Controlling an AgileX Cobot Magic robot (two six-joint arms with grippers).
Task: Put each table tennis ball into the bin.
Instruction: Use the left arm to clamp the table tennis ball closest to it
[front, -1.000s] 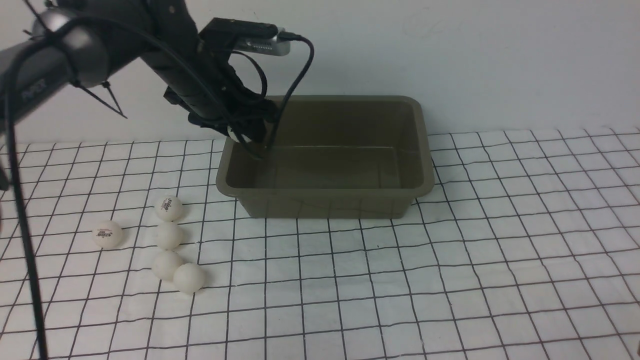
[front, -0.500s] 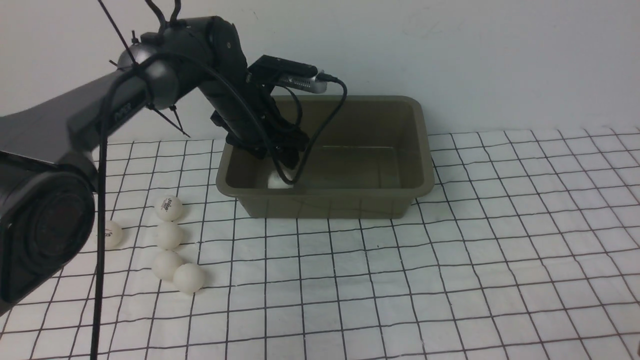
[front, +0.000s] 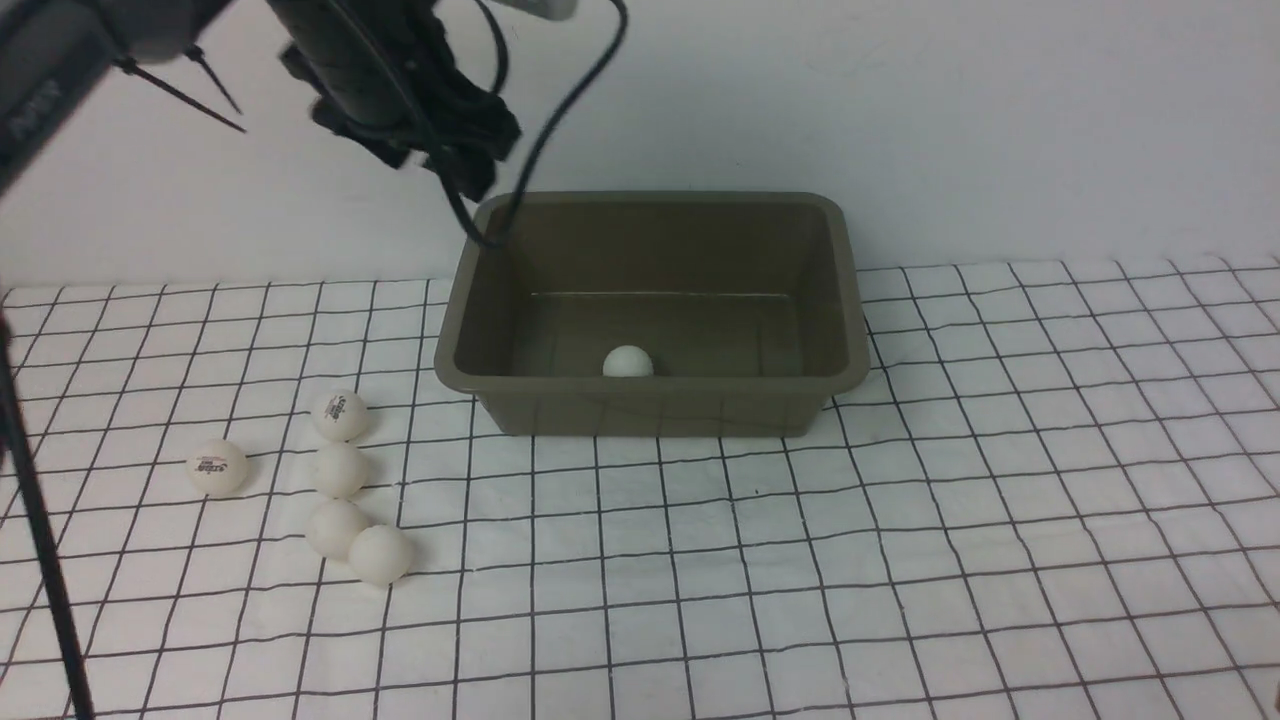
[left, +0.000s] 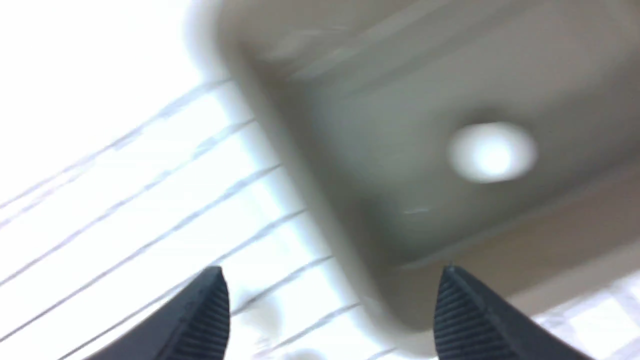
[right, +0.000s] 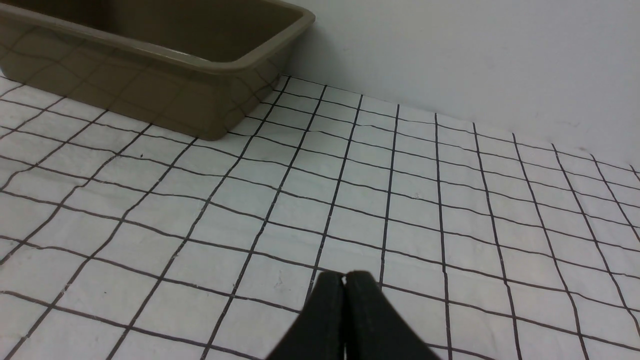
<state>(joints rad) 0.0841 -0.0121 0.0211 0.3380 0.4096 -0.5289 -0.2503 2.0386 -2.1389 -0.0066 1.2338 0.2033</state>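
Table tennis balls of matte white plastic: one (front: 628, 362) sits inside the olive-brown rectangular plastic bin (front: 650, 405), five lie outside it.

From my end, those five rest on the white counter with its dark grid lines (front: 900, 560), left of the bin: two carry dark printed logos, one of these (front: 217, 467) farthest from the bin, the other (front: 340, 415) nearer; a plain one (front: 341, 470) lies in front of that, then a pair (front: 337, 529) (front: 381, 555) close together. I have my left claw (left: 332, 305) spread and holding nothing, above the bin's left end. My right claw (right: 344, 300) is pressed together, in front of the bin and apart from it.
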